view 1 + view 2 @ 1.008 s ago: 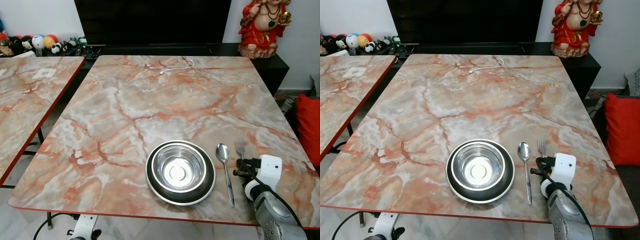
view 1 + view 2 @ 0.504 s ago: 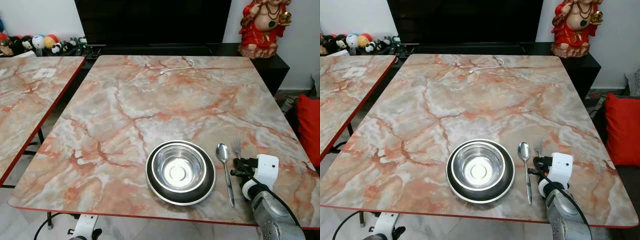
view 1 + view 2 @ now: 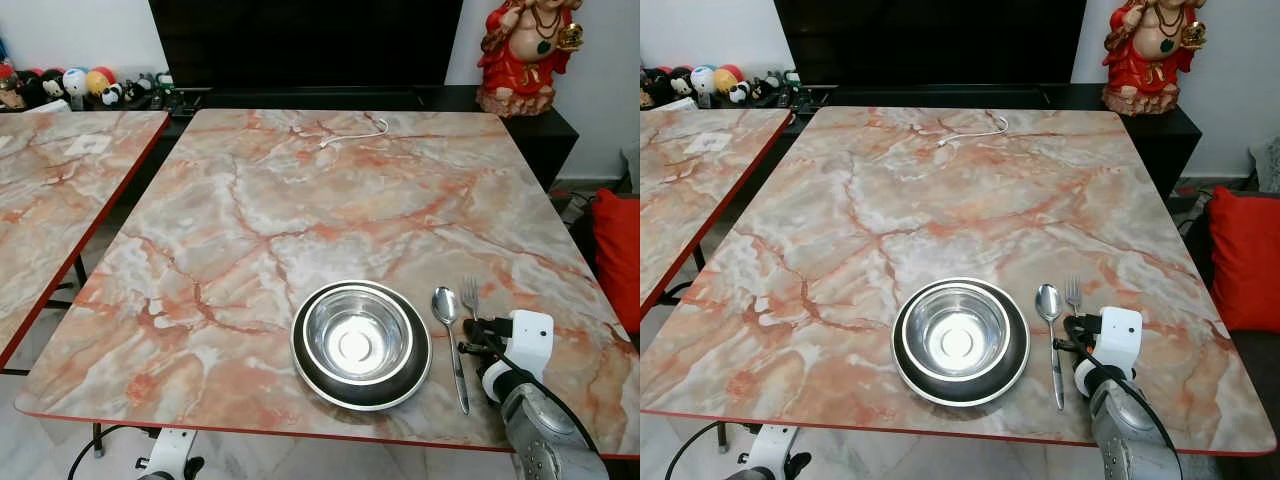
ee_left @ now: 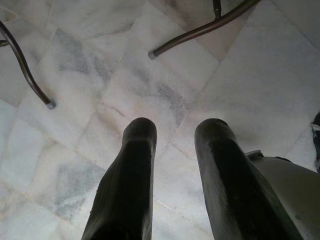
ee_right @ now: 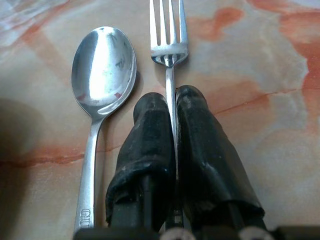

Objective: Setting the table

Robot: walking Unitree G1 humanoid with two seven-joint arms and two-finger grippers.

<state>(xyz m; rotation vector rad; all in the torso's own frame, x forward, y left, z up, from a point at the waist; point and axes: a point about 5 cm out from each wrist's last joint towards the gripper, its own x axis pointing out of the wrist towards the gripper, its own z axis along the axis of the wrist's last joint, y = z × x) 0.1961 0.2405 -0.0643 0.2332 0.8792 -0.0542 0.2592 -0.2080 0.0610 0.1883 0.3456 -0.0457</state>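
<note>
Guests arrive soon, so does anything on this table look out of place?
A loose white cable lies at the marble table's far edge, away from the setting. The steel bowl, silver spoon and silver fork sit neatly.

head stereo: down at table | L wrist: floor | R wrist: close tabletop

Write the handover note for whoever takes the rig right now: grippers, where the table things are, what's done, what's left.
Right gripper: shut on the fork by its handle, low at the table's near right edge.
Left gripper: open, idle, pointing at the tiled floor.
Steel bowl sits in the dark plate near the front edge; spoon lies flat just right of the plate, bowl end away from the robot.
Fork is parallel to the spoon, on its right.
Done: plate, bowl and spoon placed.
Left: release the fork and withdraw.
</note>
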